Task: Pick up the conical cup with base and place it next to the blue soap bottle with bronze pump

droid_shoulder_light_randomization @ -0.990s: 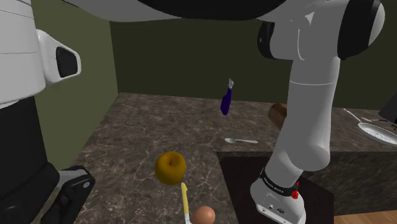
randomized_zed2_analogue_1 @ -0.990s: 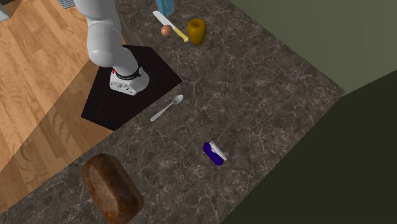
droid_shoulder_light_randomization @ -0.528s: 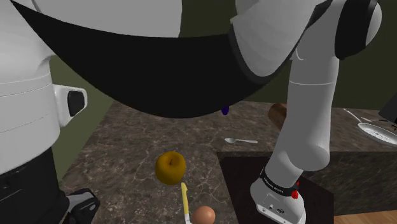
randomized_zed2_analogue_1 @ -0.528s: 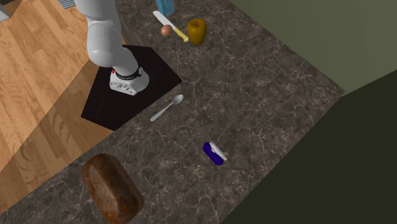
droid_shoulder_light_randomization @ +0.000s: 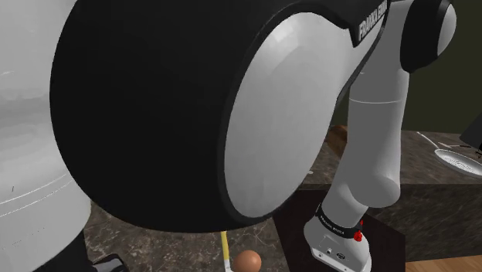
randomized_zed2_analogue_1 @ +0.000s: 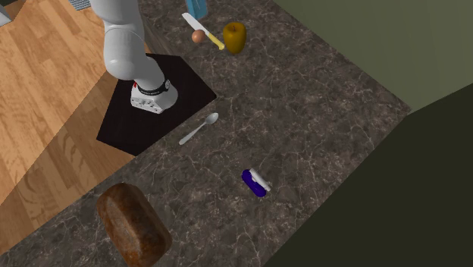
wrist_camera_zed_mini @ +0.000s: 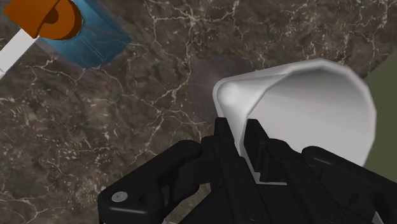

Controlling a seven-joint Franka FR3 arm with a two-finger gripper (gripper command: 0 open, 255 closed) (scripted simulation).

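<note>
Where the wrist view looks down along the gripper [wrist_camera_zed_mini: 240,137], read it from the bottle across to the cup. The blue soap bottle [wrist_camera_zed_mini: 89,38], topped by its bronze-orange pump [wrist_camera_zed_mini: 51,16], stands on the dark veined stone counter [wrist_camera_zed_mini: 127,127], ahead of the fingers and well apart from them. The fingers [wrist_camera_zed_mini: 224,143] are clenched on the white conical cup [wrist_camera_zed_mini: 305,108], with its thin wall pinched between them, and they hold it over the counter.

The cup's long axis lies crosswise to the fingers. Its narrow end is on the bottle's side and its wide mouth is turned away, toward the olive wall [wrist_camera_zed_mini: 385,83]. Judge the coming move from this: you carry the cup narrow end first toward the bottle, and the cup probably has to be turned base-down before you release it. The gap between cup and counter cannot be read here.

In the second exterior view, wood floor [randomized_zed2_analogue_1: 45,91] lies along the left. Next comes the black stand [randomized_zed2_analogue_1: 144,121] bearing the white arm [randomized_zed2_analogue_1: 121,38], then the same stone counter. At the top edge the soap bottle stands just beyond a knife [randomized_zed2_analogue_1: 203,32] and an egg [randomized_zed2_analogue_1: 198,36], with a yellow fruit [randomized_zed2_analogue_1: 234,36] beside them. Any landing spot must avoid these three. Olive wall closes the right side.
</note>
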